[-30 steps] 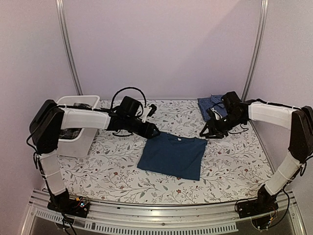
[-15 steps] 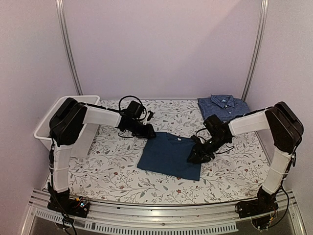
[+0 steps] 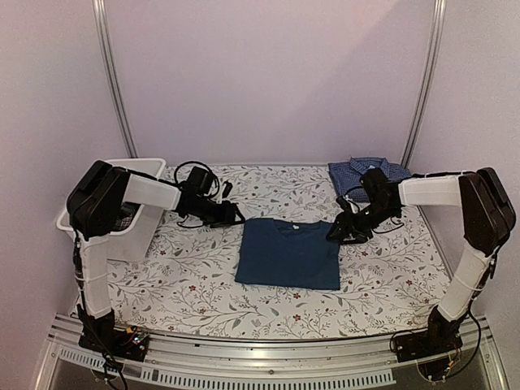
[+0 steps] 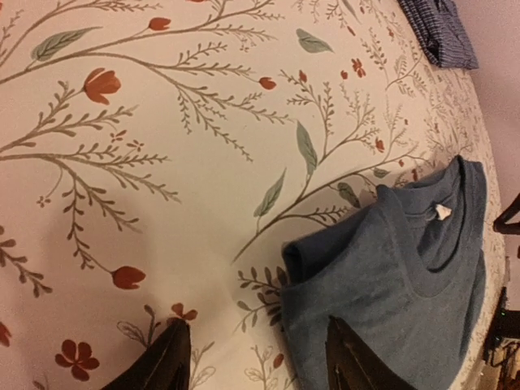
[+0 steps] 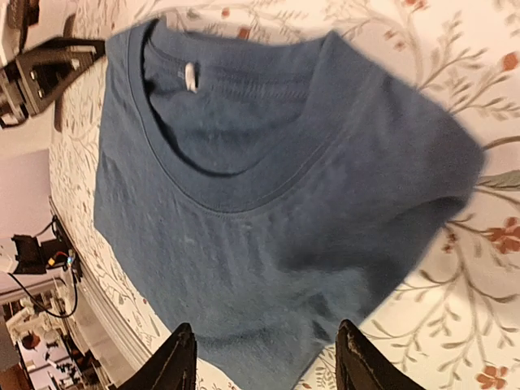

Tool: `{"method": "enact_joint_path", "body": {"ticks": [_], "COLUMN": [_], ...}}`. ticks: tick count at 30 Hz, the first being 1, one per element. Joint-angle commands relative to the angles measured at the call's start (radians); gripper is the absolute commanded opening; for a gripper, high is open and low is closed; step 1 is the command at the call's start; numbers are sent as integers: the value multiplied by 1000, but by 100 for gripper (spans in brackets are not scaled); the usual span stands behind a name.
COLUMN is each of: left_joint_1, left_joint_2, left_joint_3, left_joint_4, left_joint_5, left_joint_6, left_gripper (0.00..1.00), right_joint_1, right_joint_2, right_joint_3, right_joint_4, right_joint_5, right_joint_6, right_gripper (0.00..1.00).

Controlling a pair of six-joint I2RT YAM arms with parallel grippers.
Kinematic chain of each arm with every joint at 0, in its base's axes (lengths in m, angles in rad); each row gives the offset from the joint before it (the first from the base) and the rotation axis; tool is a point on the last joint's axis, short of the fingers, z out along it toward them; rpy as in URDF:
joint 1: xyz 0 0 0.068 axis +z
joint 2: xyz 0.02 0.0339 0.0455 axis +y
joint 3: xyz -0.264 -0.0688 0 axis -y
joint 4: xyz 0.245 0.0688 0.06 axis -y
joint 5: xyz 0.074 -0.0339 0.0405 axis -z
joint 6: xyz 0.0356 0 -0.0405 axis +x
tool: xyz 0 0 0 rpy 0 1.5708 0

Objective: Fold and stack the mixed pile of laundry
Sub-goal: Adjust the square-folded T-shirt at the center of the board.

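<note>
The soft, limp T-shirt [image 3: 288,253] seemed best pinched at its collar-side corners. The left gripper [image 3: 235,216] and right gripper [image 3: 338,234] stood partly open, empty.

- The T-shirt [image 3: 288,253] lies flat at the middle of the tablecloth [image 3: 187,284].
- The tub [image 3: 136,236] stands at the far left, well apart from the T-shirt.
- The collared shirt [image 3: 357,172] lies in the far right corner, behind the T-shirt.
- The left gripper [image 3: 237,216] is just beside the T-shirt's far left corner.
- The right gripper [image 3: 334,235] is at its far right corner.
</note>
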Motion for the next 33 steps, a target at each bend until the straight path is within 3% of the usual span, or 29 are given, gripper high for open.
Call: {"method": "enact_joint_path", "body": {"ticks": [1, 10, 18, 25, 27, 29, 32, 33], "left_joint_1": [-2, -3, -3, 0, 0, 1, 7, 11], "left_joint_2": [-1, 67, 80, 116, 125, 122, 89, 72], "left_joint_3": [-4, 25, 28, 68, 82, 88, 74, 62], "left_joint_4": [119, 153, 170, 178, 179, 183, 189, 200], "left_joint_5": [167, 207, 227, 228, 234, 237, 224, 227], "left_joint_6": [-6, -43, -52, -67, -67, -63, -59, -57], "left_gripper": [57, 51, 38, 36, 30, 17, 0, 0], "right_joint_1": [-91, -137, -137, -136, -137, -137, -136, -137], "right_joint_2": [-65, 136, 219, 279, 296, 306, 294, 280], "right_joint_3": [25, 117, 164, 236, 254, 269, 290, 293], "right_joint_4": [4, 58, 102, 83, 74, 68, 64, 66], "right_joint_5": [20, 4, -75, -82, -85, -95, -112, -112], "right_joint_6": [-4, -4, -7, -25, -31, -40, -46, -52], "right_gripper": [57, 56, 45, 37, 28, 19, 12, 10]}}
